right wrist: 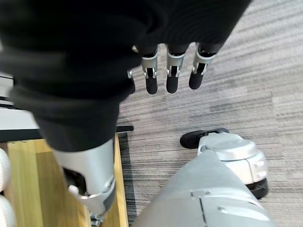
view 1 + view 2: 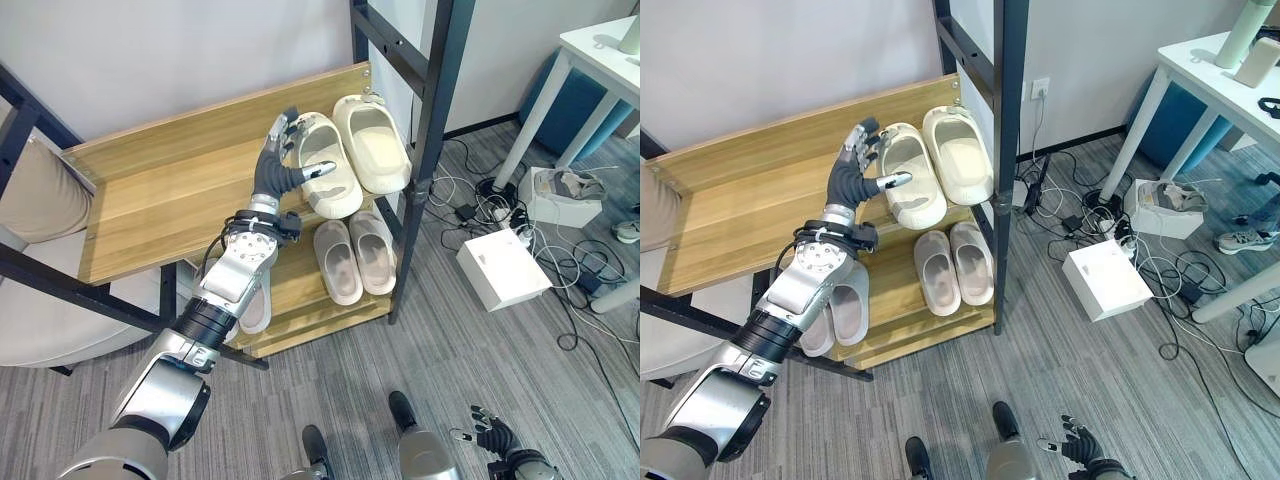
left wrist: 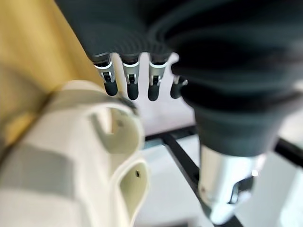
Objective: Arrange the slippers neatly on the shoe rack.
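Two cream slippers lie side by side at the right end of the rack's wooden top shelf (image 2: 170, 190): the left one (image 2: 325, 170) and the right one (image 2: 372, 143). My left hand (image 2: 277, 165) reaches over the shelf and moves above the left slipper. It is open, with straight fingers and the thumb in the air above the slipper's upper. In the left wrist view the cream slipper (image 3: 90, 156) lies just past the fingertips (image 3: 132, 90). A pinkish pair (image 2: 355, 255) sits on the lower shelf, and another slipper (image 2: 258, 300) lies under my forearm. My right hand (image 2: 495, 437) hangs open low at the right.
The rack's black post (image 2: 425, 150) stands just right of the cream slippers. A beige cushion (image 2: 35, 200) lies at the left. On the carpet to the right are a white box (image 2: 503, 268), tangled cables (image 2: 500, 205) and a white table's leg (image 2: 530, 120).
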